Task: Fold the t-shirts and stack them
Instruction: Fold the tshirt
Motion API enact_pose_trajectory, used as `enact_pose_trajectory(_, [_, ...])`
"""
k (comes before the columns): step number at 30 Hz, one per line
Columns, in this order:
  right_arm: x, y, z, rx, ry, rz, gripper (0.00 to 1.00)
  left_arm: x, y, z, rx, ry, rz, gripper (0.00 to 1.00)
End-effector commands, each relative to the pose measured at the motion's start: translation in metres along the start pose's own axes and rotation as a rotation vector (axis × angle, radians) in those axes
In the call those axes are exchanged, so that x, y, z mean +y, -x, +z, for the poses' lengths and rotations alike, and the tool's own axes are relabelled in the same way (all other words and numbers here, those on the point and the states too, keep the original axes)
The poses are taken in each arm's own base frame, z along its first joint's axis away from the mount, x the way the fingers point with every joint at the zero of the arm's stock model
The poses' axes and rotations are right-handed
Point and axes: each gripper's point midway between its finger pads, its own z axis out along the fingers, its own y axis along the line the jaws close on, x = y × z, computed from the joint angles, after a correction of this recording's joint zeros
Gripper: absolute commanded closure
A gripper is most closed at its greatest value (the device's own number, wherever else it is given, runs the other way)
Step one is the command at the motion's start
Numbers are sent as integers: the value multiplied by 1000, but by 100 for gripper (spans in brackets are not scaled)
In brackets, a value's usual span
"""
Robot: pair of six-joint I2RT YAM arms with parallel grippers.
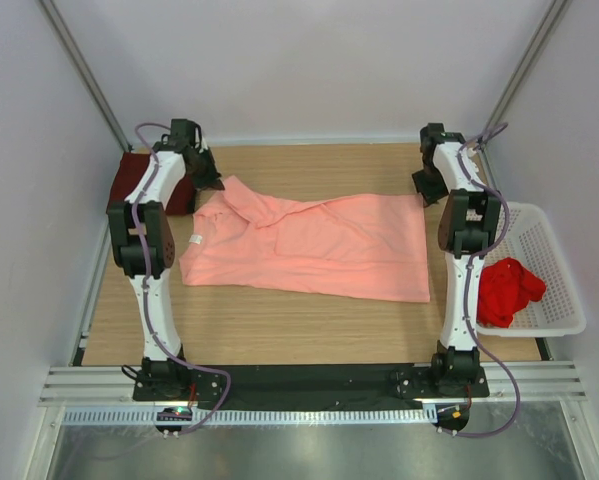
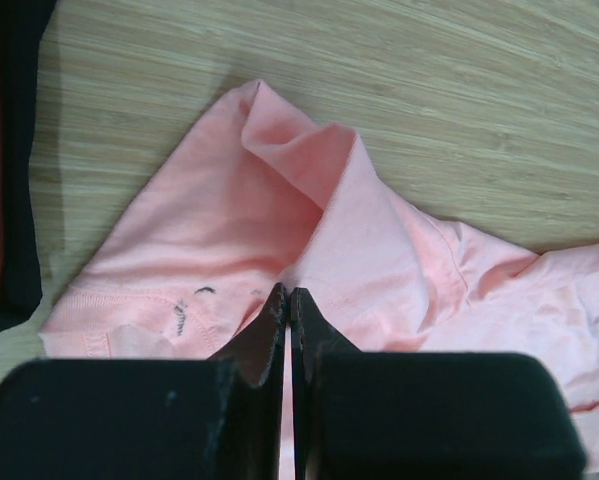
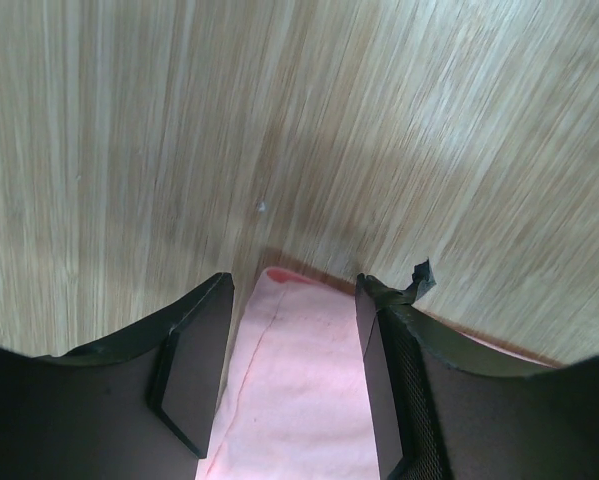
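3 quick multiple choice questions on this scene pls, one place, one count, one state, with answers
1. Where is the red t-shirt? A) in the white basket B) spread flat in the middle C) folded at far left
2. How many t-shirts are in view? A) two B) three C) four
3. How is the right gripper? A) shut on cloth B) open over a corner of the salmon-pink t-shirt C) shut on nothing
Answers: 1 A, it lies bunched there; 2 B, red, salmon-pink and a maroon t-shirt at far left; 3 B, its jaws stand apart with the pink corner between.
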Motion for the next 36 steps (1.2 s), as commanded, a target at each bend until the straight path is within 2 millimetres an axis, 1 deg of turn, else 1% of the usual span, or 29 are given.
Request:
enact_pose_trajectory(1, [5,7,2,-10,3,39,41,-14,19,-36,-59,-17,-12,100])
enact_pose_trajectory(5, [4,1,10,5,-7,35,44,-14,17,-38,-55,-18,-13,100])
enact_pose_trajectory(6, [4,-2,13,20,-8,35,46,-14,16,-38,-54,-18,-14,100])
enact_pose_trajectory(8, [6,-5,15,30,0,35,48,-15,15,-38,-50,-20,-18,100])
enact_pose_trajectory(11, [10,-7,14,43,16,31,49,-15,14,-39,-49,-23,-18,100])
enact_pose_trajectory(14, [11,-3,8,36,27,34,51,-15,15,-38,-49,-23,-20,100])
enact_pose_trajectory(16, [12,1,4,21,34,30,57,-16,16,-39,-52,-26,-23,100])
enact_pose_trajectory(17, [12,1,4,21,35,27,63,-17,16,-39,-53,-26,-27,100])
enact_pose_trajectory(20, [12,7,1,-2,39,2,74,-18,18,-40,-57,-26,-34,100])
enact_pose_trajectory(21, [11,9,0,-8,40,-2,87,-17,19,-41,-59,-21,-41,100])
enact_pose_trajectory(22, [15,11,-2,-13,56,-9,94,-18,21,-45,-61,-12,-43,100])
enact_pose_trajectory(23, [15,15,-6,-22,65,-26,99,-16,22,-47,-64,5,-46,100])
enact_pose_trajectory(25, [17,22,-11,-49,81,-45,99,-15,25,-56,-63,21,-52,100])
enact_pose_trajectory(26, [18,29,-19,-72,96,-69,99,-13,28,-60,-74,37,-53,100])
enact_pose_trajectory(28, [21,36,-24,-100,118,-99,99,-9,28,-68,-71,60,-69,100])
enact_pose_trajectory(29, [22,42,-33,-120,136,-132,99,-7,28,-71,-70,69,-79,100])
enact_pose_trajectory(30, [24,44,-36,-128,152,-148,99,-3,27,-72,-66,81,-90,100])
enact_pose_trajectory(31, [27,44,-35,-137,175,-161,99,-3,25,-75,-64,83,-100,100])
enact_pose_trajectory(32, [27,45,-37,-141,189,-182,99,-1,19,-75,-42,93,-108,100])
enact_pose_trajectory(33, [29,48,-47,-150,216,-214,99,-1,17,-77,-34,93,-110,100])
enact_pose_trajectory(34, [29,46,-44,-152,227,-231,99,0,14,-79,-26,97,-113,100])
enact_pose_trajectory(35, [29,46,-46,-153,241,-248,99,2,8,-79,-10,107,-116,100])
enact_pose_trajectory(36, [30,46,-54,-150,266,-280,99,5,6,-80,-4,112,-123,100])
